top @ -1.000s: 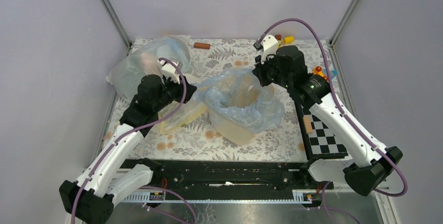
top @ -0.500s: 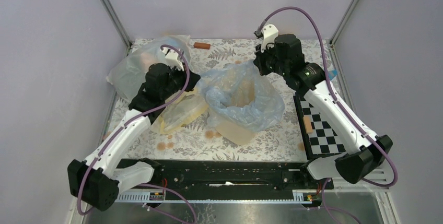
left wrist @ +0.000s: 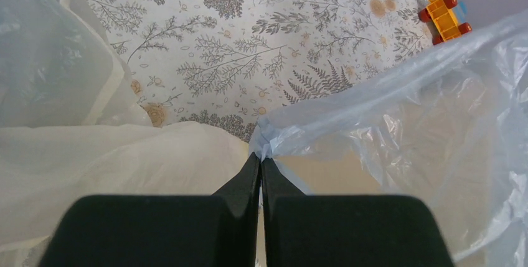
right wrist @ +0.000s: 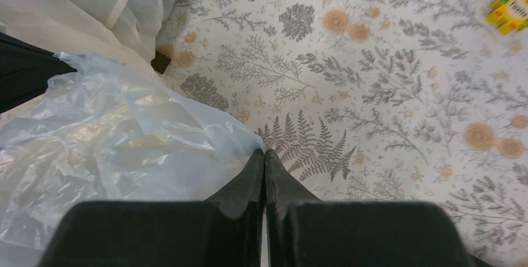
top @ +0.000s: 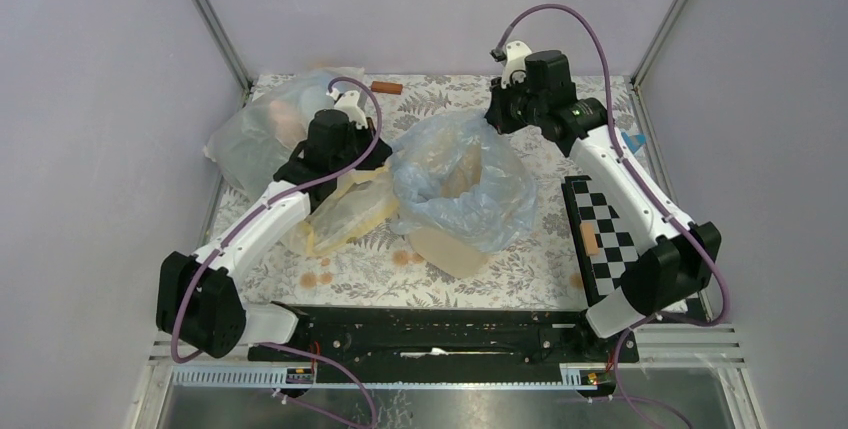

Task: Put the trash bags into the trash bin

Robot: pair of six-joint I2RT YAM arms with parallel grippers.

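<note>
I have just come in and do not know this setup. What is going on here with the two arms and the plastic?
Both arms are handling the pale blue trash bag. The left gripper is shut on one edge of its mouth and the right gripper is shut on the far edge, stretching it between them. The bag covers the top of the cream-beige trash bin; only the bin's lower part shows. A pale yellow bag lies beside it.

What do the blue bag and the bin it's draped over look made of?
The blue bag: thin plastic film, translucent, glossy; it crinkles and beige shows through. The bin: probably rigid plastic, matte cream-beige, smooth plain wall.
</note>
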